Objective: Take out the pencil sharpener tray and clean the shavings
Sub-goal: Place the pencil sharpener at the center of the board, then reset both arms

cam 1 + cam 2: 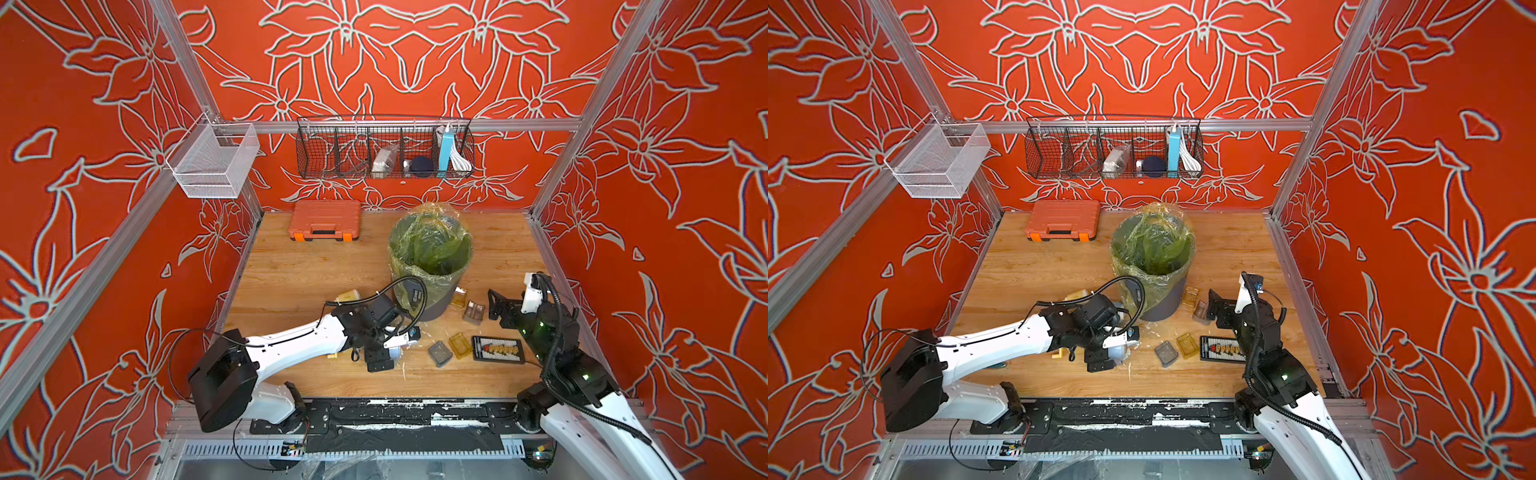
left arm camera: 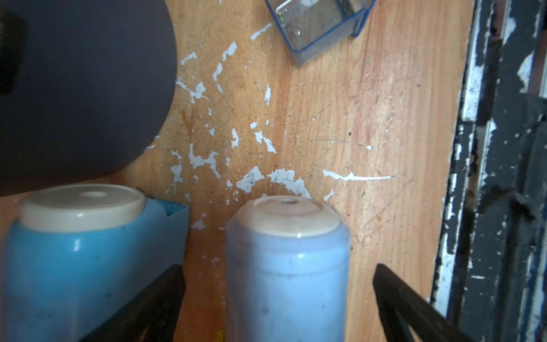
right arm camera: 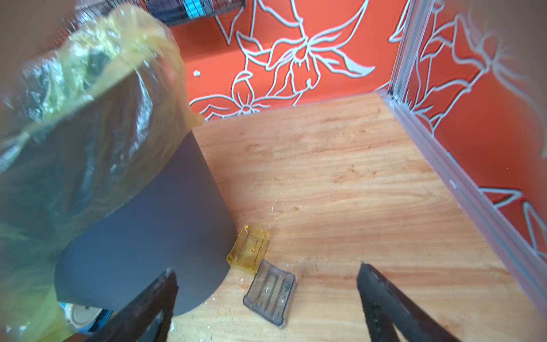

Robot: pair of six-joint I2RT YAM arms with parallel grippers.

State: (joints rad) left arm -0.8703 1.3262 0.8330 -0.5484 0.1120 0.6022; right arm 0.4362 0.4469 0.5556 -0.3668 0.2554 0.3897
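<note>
1. The pencil sharpener, a pale blue one with a cream cap, rests on the table [image 2: 399,118] near its front edge. It is just beside the solid blue sharpener [image 2: 83,260] and near the foot of the dark bin [image 2: 74,88].
2. It looks like thin hard plastic: light, stiff and smooth. Its sides are rounded, so it would likely slip or roll out of a loose grip.
3. The best hold is probably across its two long sides, well back from the cap. The squeeze should be firm but not crushing, and the tray should be carried steadily so nothing spills short of the bin.
4. The shavings [image 2: 204,160] lie scattered as pale flecks and slivers on the table ahead of the pale sharpener. They look too thin to pinch, so they probably need sweeping.
5. The left hand [image 2: 278,265] is spread around the pale sharpener, with a gap at each side, and pinches nothing. Its arm stretches low from the front left, wrist bent down.
6. The right hand [image 3: 266,266] is spread and empty. It hangs over a yellow case [image 3: 250,250] and a grey case [image 3: 270,291] by the bin, with its arm folded and the elbow raised.
</note>
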